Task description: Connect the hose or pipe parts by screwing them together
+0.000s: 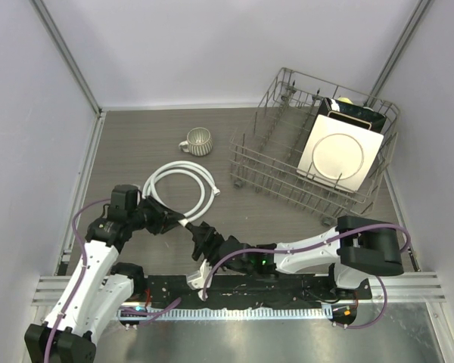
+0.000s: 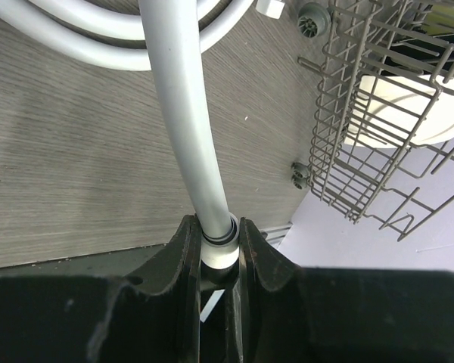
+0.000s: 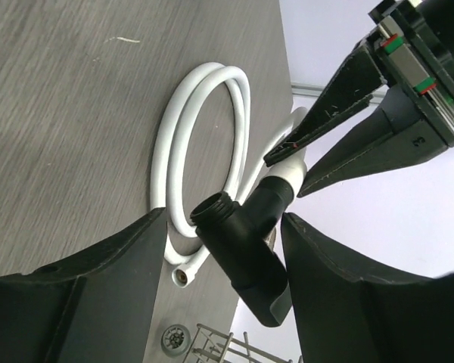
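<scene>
The white hose (image 1: 178, 178) lies coiled on the table, with one end lifted toward the arms. My left gripper (image 2: 216, 242) is shut on that end's white nut (image 2: 218, 253), and the hose (image 2: 185, 113) runs up out of the jaws. The black T-shaped fitting (image 3: 246, 242) sits joined to this nut (image 3: 293, 170), in line with it. My right gripper (image 3: 223, 219) is open around the fitting, with a clear gap on its left side and the right finger close to it. In the top view the fitting (image 1: 204, 240) is between both grippers. The hose's other end nut (image 3: 183, 276) rests on the table.
A grey ribbed mug (image 1: 200, 141) stands behind the coil. A wire dish rack (image 1: 287, 174) with a square white plate (image 1: 339, 155) fills the back right. The rack (image 2: 363, 151) is close to the right of the left wrist.
</scene>
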